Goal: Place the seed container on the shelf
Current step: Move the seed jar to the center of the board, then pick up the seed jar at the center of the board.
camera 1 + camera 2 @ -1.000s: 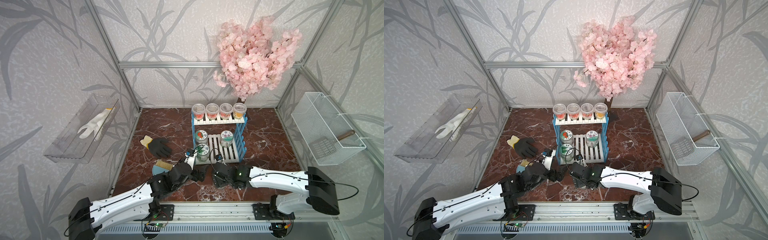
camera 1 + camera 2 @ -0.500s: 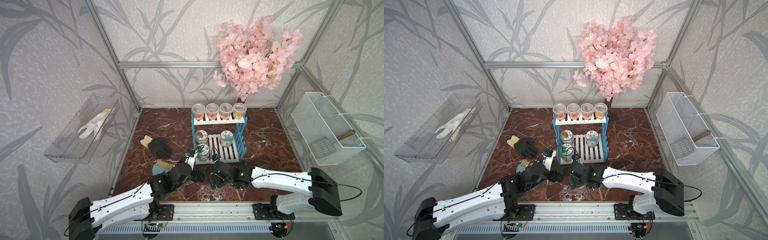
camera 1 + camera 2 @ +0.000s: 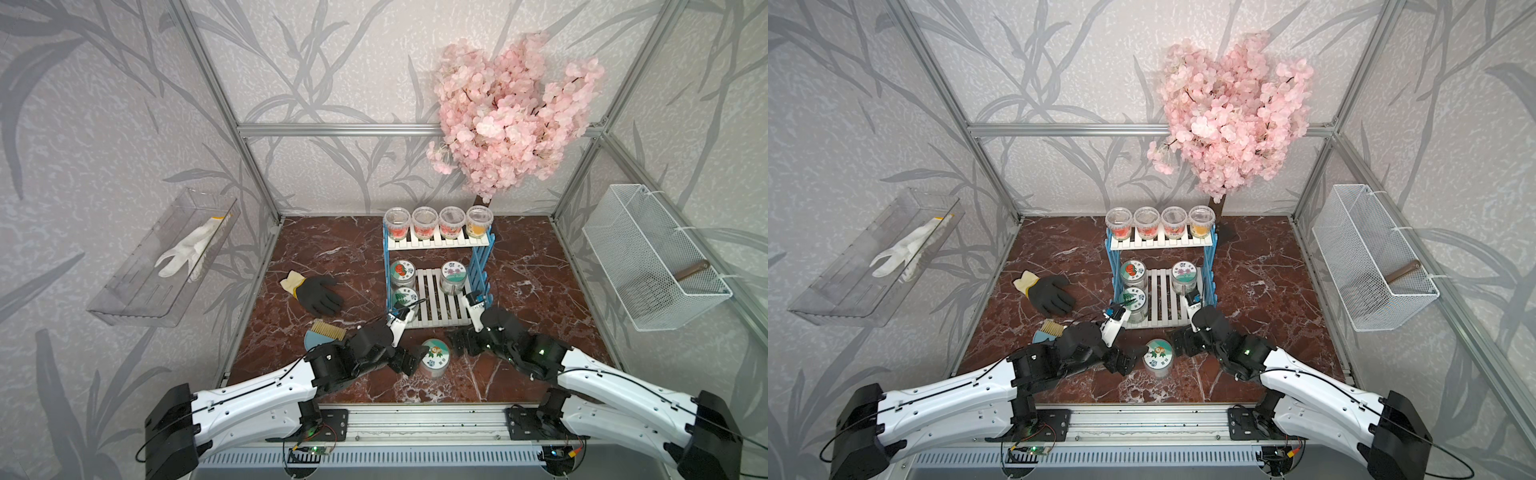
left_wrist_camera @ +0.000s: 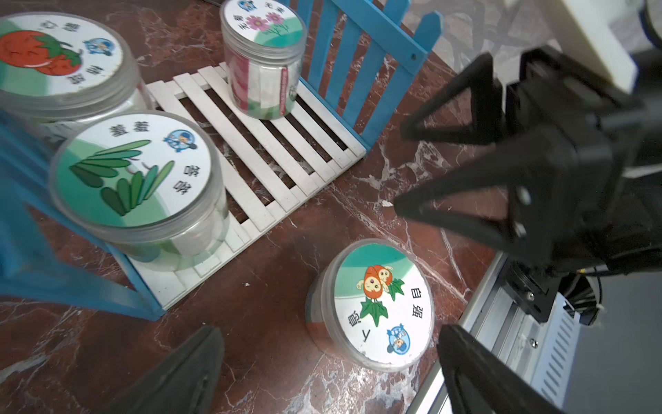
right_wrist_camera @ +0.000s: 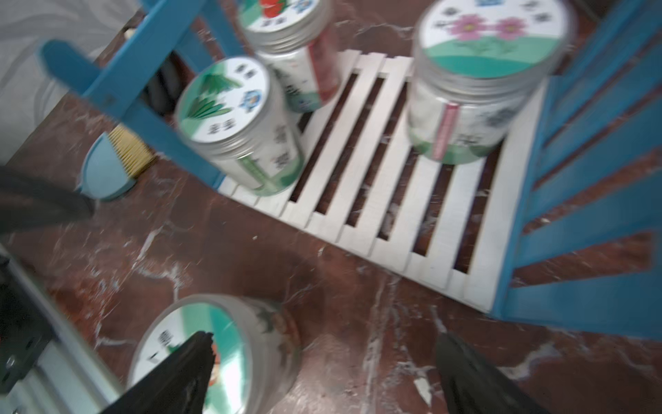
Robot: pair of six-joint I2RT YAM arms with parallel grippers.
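The seed container (image 3: 434, 358) stands upright on the table (image 3: 332, 249), just in front of the shelf (image 3: 432, 299) and clear of its lower board. The left jaws are spread wide and grip nothing; the container sits just beyond their tips. The right jaws are likewise fully spread and empty, near the container's opposite side. Three jars (image 3: 402, 272) occupy the lower board.

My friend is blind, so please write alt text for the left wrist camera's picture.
A seed container with a cartoon lid stands on the red marble floor in front of the open left gripper. Beyond it, the blue shelf holds three similar jars on its lower board, and the open right gripper is close by.
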